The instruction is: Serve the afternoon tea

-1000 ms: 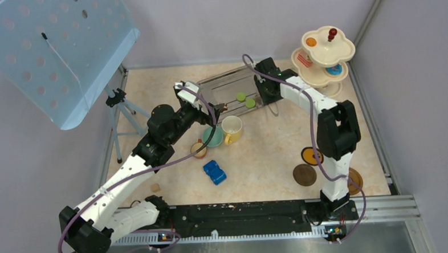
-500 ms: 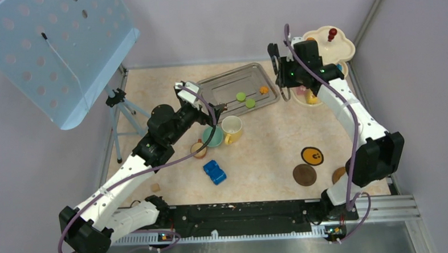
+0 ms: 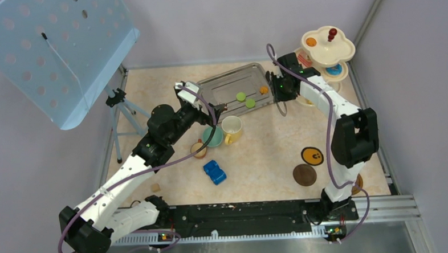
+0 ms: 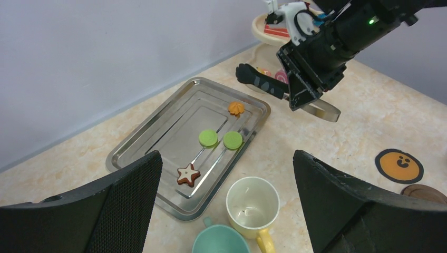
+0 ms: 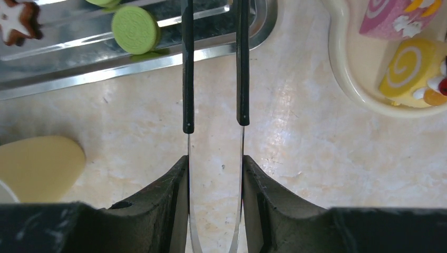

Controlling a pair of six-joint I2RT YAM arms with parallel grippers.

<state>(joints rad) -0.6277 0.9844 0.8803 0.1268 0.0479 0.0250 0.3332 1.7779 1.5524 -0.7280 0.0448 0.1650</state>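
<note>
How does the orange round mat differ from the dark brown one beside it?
The orange coaster has a dark rim and a little face; the brown coaster is plain. The orange coaster lies farther back on the table than the brown coaster. Both are round and flat.

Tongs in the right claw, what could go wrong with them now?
1. The right claw pinches the tongs by their thin metal arms, so they might twist or slip out.
2. The tongs reach over the tray at its rim; dipping down could bump the rim and shove the tray.
3. The green macaron is round and smooth, so it may pop out from between the narrow arms on the way to the stand.
</note>
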